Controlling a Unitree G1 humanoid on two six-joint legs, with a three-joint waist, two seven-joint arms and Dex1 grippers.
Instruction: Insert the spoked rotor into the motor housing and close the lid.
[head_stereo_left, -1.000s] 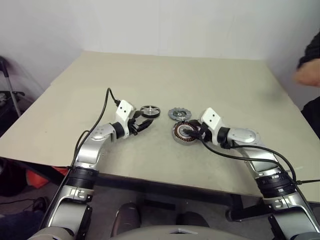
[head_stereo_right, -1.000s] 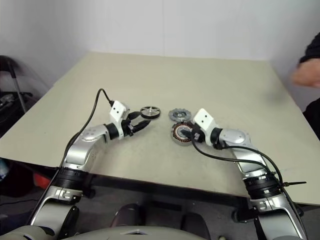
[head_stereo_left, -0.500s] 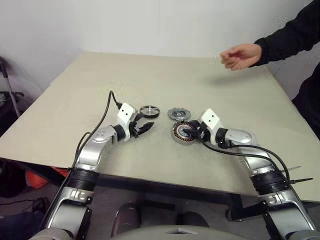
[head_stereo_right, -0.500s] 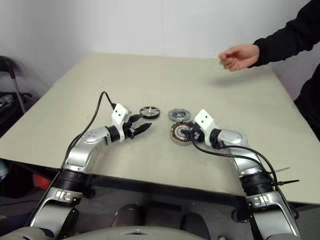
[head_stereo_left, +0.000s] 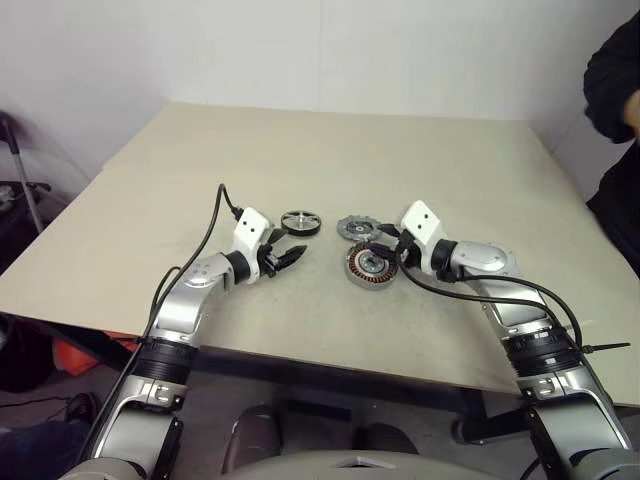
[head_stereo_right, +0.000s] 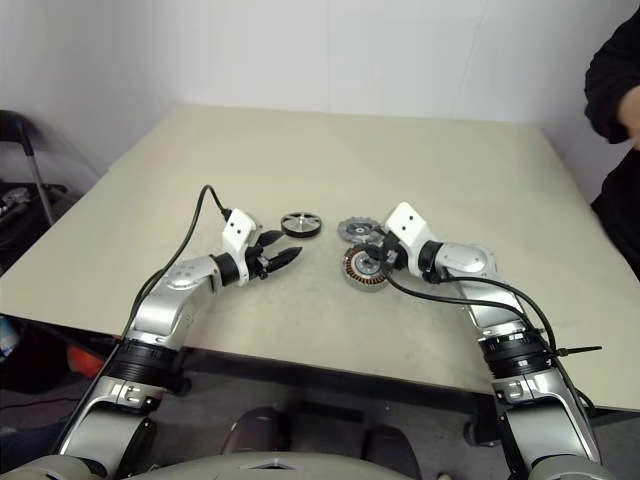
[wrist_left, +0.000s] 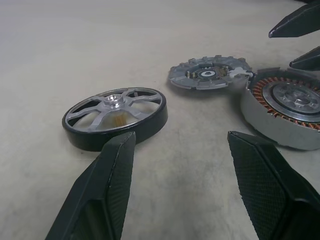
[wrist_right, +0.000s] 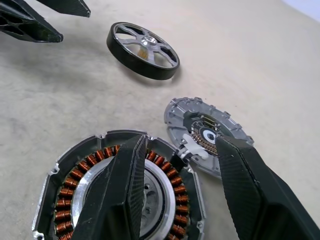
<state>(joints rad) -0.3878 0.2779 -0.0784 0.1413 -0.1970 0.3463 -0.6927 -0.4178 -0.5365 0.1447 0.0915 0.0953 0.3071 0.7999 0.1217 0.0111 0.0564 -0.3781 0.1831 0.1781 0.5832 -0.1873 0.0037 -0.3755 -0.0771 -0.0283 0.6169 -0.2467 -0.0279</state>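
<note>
The spoked rotor (head_stereo_left: 300, 222), a black-rimmed ring with silver spokes, lies flat on the table. To its right lies the lid (head_stereo_left: 355, 228), a grey notched disc. The motor housing (head_stereo_left: 369, 266), silver with copper coils around a hub, rests just in front of the lid. My right gripper (wrist_right: 180, 145) hovers open over the far edge of the housing (wrist_right: 125, 200) and the near edge of the lid (wrist_right: 207, 132), holding nothing. My left gripper (wrist_left: 181, 137) stands open and empty just short of the rotor (wrist_left: 116, 117), pointing toward the three parts.
The beige table (head_stereo_left: 330, 150) stretches wide behind the parts. A person in a dark sleeve (head_stereo_left: 615, 80) stands at the far right edge. Cables (head_stereo_left: 215, 215) trail from both wrists toward the table's near edge.
My right gripper has lifted off the housing's hub and shifted slightly toward the lid. The person's hand reached over the far table half a second ago and has drawn back. My left arm has kept still.
</note>
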